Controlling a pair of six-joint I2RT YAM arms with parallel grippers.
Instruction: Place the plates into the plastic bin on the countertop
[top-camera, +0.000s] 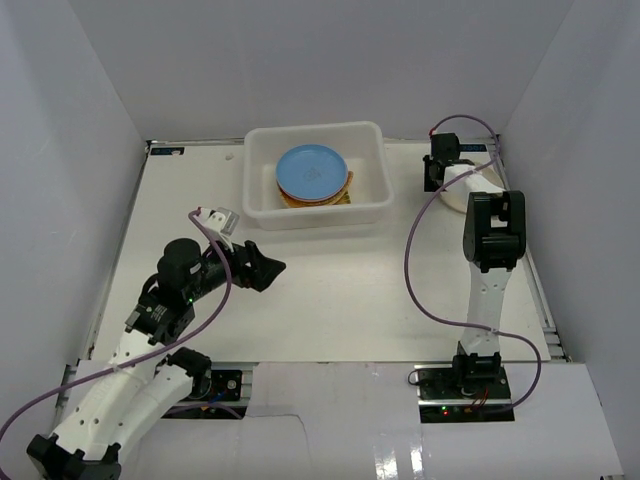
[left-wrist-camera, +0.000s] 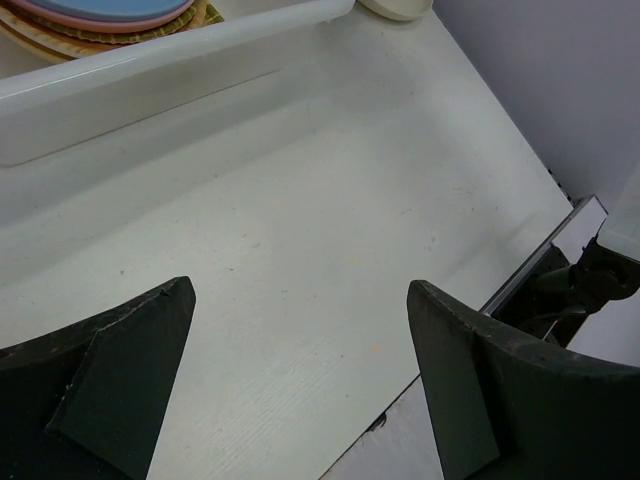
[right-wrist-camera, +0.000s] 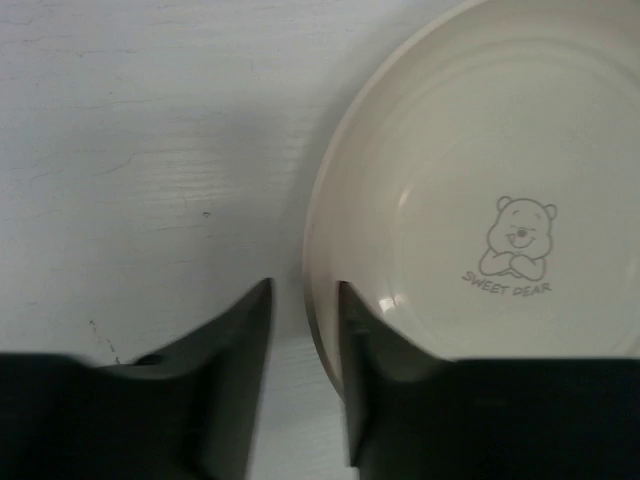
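The plastic bin (top-camera: 262, 205) stands at the back middle of the countertop (top-camera: 330, 290). It holds a stack of plates with a blue plate (top-camera: 312, 172) on top, a pink rim under it and yellow woven trays below. A cream plate (top-camera: 458, 192) with a bear print (right-wrist-camera: 480, 190) lies at the back right. My right gripper (right-wrist-camera: 305, 292) reaches down at its left rim, one finger inside the plate and one outside, with a thin gap still showing. My left gripper (top-camera: 270, 268) is open and empty above the bare countertop (left-wrist-camera: 300, 230), in front of the bin (left-wrist-camera: 150, 90).
Grey walls close in the back and both sides. The right arm's upright link (top-camera: 492, 250) and a looping purple cable (top-camera: 415, 270) stand on the right. A metal rail (left-wrist-camera: 545, 260) runs along the table's edge. The cream plate's edge (left-wrist-camera: 395, 8) shows beyond the bin's corner.
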